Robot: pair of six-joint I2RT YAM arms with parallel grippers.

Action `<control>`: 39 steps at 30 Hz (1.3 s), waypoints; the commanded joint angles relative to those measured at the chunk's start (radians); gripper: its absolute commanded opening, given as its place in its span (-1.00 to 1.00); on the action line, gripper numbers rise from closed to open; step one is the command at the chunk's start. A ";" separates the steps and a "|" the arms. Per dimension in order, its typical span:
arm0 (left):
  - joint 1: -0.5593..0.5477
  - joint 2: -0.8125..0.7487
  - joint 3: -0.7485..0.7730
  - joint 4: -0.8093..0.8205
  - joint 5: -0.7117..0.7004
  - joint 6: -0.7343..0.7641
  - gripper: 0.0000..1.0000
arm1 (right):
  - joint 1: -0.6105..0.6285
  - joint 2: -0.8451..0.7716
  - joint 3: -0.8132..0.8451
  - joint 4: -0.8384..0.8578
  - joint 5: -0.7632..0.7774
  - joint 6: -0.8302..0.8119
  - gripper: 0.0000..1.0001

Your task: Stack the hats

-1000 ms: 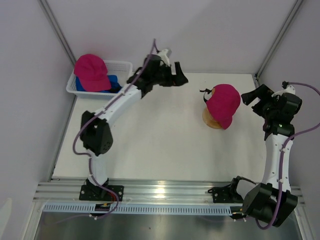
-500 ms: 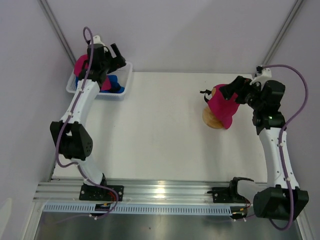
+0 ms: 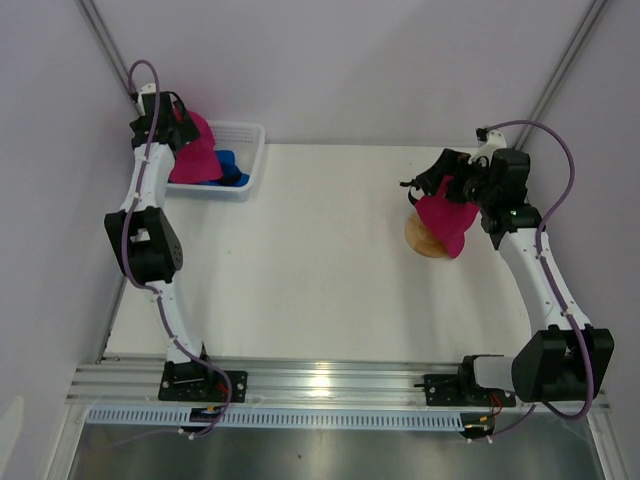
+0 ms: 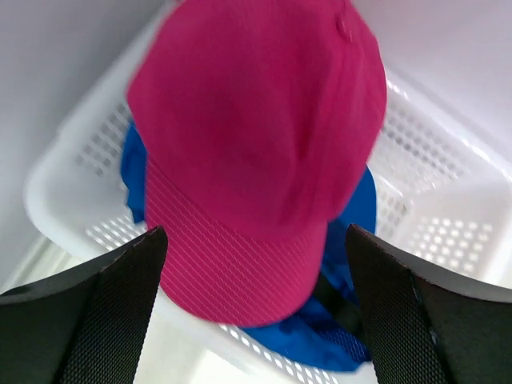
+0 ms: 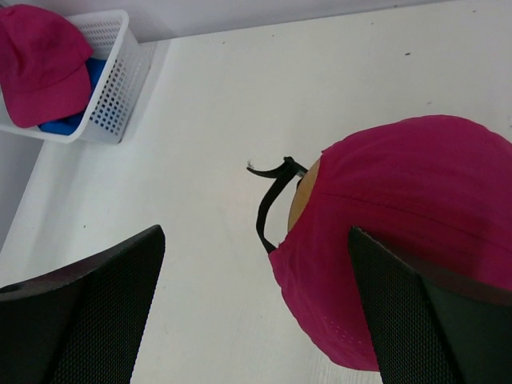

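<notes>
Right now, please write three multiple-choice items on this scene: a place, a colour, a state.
1. The magenta-pink fabric cap by the right hand sits: A on the round wooden stand; B in a drawer; C on the floor.
2. What colour lies under the other pink cap in the white mesh basket? A green; B royal blue; C yellow.
3. The left hand is: A open; B shut on a cap; C unseen.
Answers: A, wood shows under it; B, a royal blue cap shows beneath; A, its fingers stand wide apart.
</notes>
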 commanded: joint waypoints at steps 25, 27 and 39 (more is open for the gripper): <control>0.060 0.320 0.352 0.038 0.135 0.028 -0.07 | 0.028 0.009 0.096 0.037 0.145 0.002 0.99; 0.060 0.316 0.347 0.045 0.143 0.021 -0.37 | 0.028 -0.011 0.088 0.023 0.157 0.002 0.99; 0.060 0.195 0.297 0.087 0.206 -0.016 -0.99 | 0.033 -0.276 -0.092 -0.009 0.261 0.098 0.99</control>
